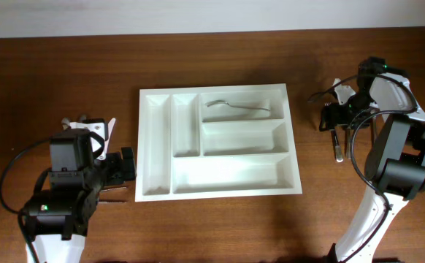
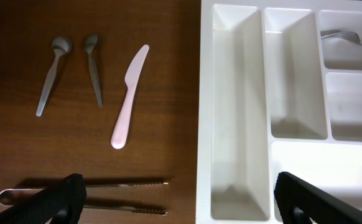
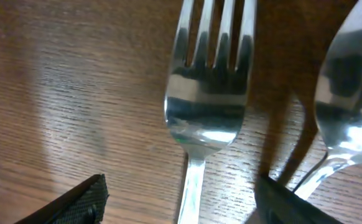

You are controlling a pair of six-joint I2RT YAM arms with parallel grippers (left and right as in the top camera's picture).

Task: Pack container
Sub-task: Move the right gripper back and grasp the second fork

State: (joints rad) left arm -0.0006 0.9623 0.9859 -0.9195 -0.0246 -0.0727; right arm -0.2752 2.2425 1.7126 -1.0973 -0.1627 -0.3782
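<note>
The white five-compartment container (image 1: 227,172) lies mid-table and also shows in the left wrist view (image 2: 237,124). One metal utensil (image 1: 234,107) lies in its top wide compartment. My left gripper (image 2: 181,205) is open and empty, hovering over the container's left edge and the table beside it. My right gripper (image 3: 184,199) is open, low over the table right of the container, its fingers either side of the neck of a metal fork (image 3: 209,93). A metal spoon (image 3: 349,106) lies just right of the fork.
Left of the container lie two small spoons (image 2: 49,74) (image 2: 94,65), a pale plastic knife (image 2: 130,96) and a pair of metal tongs with serrated tips. A dark utensil handle (image 1: 337,150) sticks out below the right gripper (image 1: 334,117).
</note>
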